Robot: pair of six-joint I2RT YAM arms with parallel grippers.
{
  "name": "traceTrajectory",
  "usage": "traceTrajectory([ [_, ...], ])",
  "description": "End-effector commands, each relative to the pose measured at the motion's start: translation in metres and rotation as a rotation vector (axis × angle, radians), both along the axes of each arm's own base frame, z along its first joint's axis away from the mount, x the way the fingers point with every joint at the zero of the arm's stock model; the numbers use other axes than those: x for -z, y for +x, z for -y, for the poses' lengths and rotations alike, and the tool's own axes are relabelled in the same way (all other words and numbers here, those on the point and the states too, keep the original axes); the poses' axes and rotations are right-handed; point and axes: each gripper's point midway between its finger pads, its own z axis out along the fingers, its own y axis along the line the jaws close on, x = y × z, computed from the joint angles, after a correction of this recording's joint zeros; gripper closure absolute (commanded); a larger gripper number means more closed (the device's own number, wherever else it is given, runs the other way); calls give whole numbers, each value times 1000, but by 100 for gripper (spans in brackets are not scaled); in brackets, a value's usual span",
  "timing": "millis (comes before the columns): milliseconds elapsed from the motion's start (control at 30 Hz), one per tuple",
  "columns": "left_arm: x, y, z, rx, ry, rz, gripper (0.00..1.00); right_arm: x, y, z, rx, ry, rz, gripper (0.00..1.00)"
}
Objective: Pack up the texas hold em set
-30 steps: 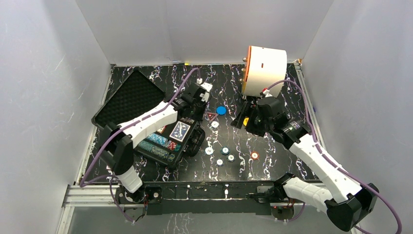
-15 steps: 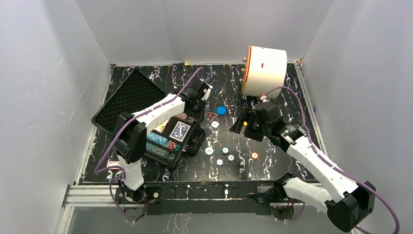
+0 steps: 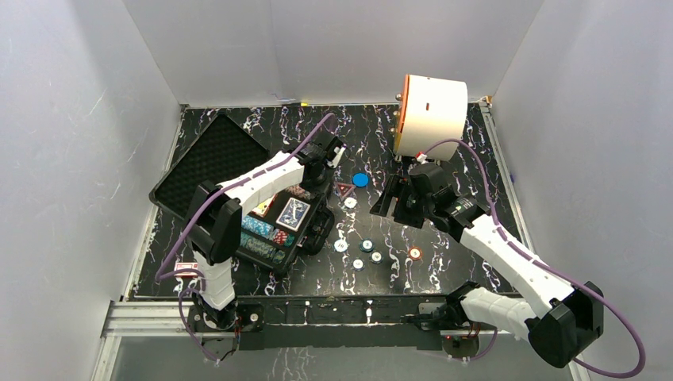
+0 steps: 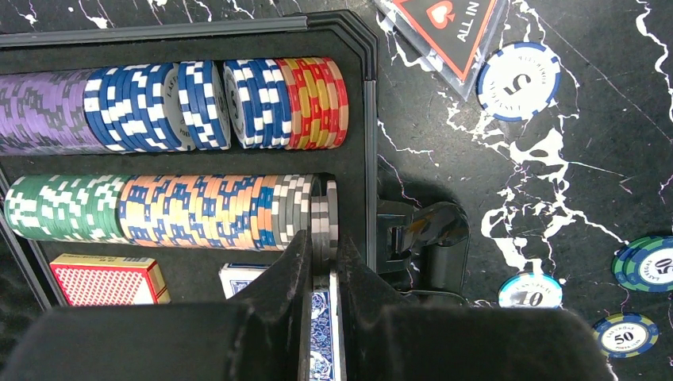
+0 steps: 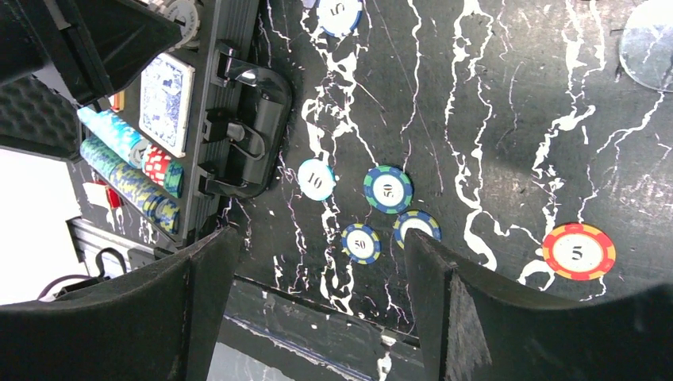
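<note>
Top external view: the case (image 3: 208, 159) is lying open at the left of frame, its foam lid flat toward the upper left and its tray filling with chip rows and card decks. The left arm is tucking its elbow in tighter than a second ago, while the left gripper (image 3: 317, 171) is staying at the tray's far end. The right gripper (image 3: 393, 198) is drifting down-left from the white cylinder (image 3: 432, 115) toward the loose chips (image 3: 365, 252) at centre. So packing is looking partway done, with a handful of chips still lying out.

Left wrist view is adding what the top can't: the left gripper (image 4: 321, 238) is nearly closed, pinching a grey chip (image 4: 324, 210) on edge at the right end of the lower row.

Right wrist view is showing the right gripper (image 5: 317, 234) standing wide and gripping nothing, with a red chip (image 5: 578, 251) at lower right.
</note>
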Motion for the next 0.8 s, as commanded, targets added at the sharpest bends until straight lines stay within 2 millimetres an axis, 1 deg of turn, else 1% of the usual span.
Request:
traceTrajectory([
  [0, -15, 5, -19, -9, 68, 36, 100, -8, 6, -8, -20, 36, 36, 17],
  [133, -10, 5, -22, -14, 93, 30, 100, -5, 6, -8, -19, 33, 29, 17],
  [233, -9, 6, -23, -16, 97, 26, 90, -6, 5, -7, -15, 33, 31, 17],
  [267, -8, 5, -23, -16, 97, 22, 89, -5, 5, -6, -13, 32, 31, 17],
  [333, -7, 5, -23, -16, 98, 18, 90, -5, 5, -6, -11, 31, 31, 17],
  [400, -5, 4, -23, -16, 103, 10, 94, -4, 4, -5, -7, 32, 30, 17],
  [433, -3, 3, -23, -17, 102, 6, 94, -4, 4, -5, -6, 32, 30, 17],
  [600, 2, -2, -22, -24, 92, -19, 81, -4, 4, -4, -2, 30, 31, 17],
  [767, -1, 0, -20, -29, 81, -9, 69, -3, 4, -5, -2, 31, 27, 17],
])
